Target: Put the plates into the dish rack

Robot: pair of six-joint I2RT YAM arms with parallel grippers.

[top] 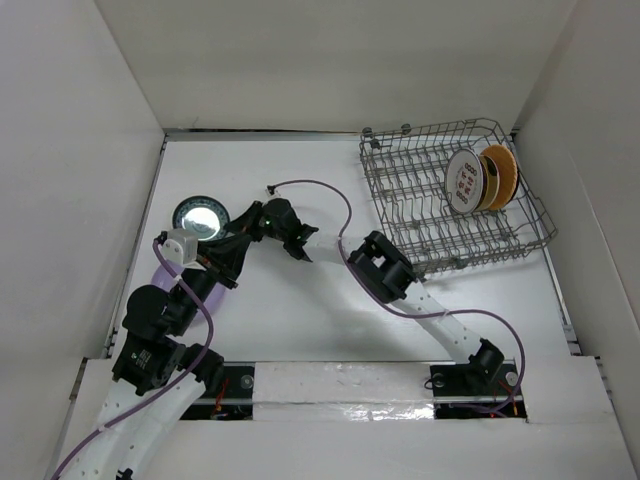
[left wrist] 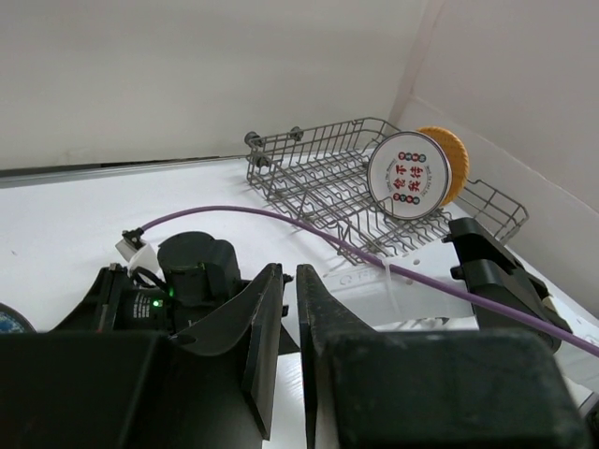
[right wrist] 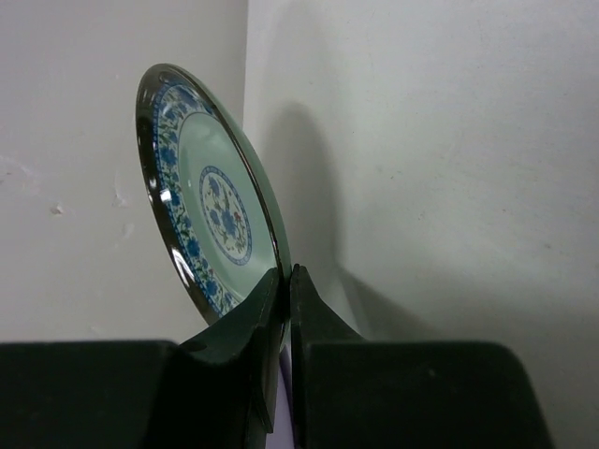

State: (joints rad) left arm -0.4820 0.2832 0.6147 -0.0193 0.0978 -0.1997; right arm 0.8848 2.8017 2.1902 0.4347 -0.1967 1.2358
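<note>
The right arm reaches far across the table (top: pixel 300 320), bent at the elbow, all the way to the left side. Its wrist is turned on its side. The right gripper (right wrist: pixel 285 273) pinches the rim of the teal plate (right wrist: pixel 211 206) between its two fingers. From above, the teal plate looks like a round circle close to the left wall (top: pixel 60 200). I cannot tell if it touches the table.

The left arm is folded up just beside the right wrist. The left gripper (left wrist: pixel 289 269) points toward the dish rack (left wrist: pixel 309 168). Its fingers are almost pressed together, with nothing between them.

The two arms crowd close together on the left side, and a purple cable (left wrist: pixel 281 217) loops over them. A wide stretch of white table lies between the teal plate and the dish rack.

The dish rack sits in the far right corner, well apart from the teal plate. A white plate (top: pixel 463 182) with red marks and an orange plate (top: pixel 500 177) stand upright in it, side by side. White walls stand around the table.
</note>
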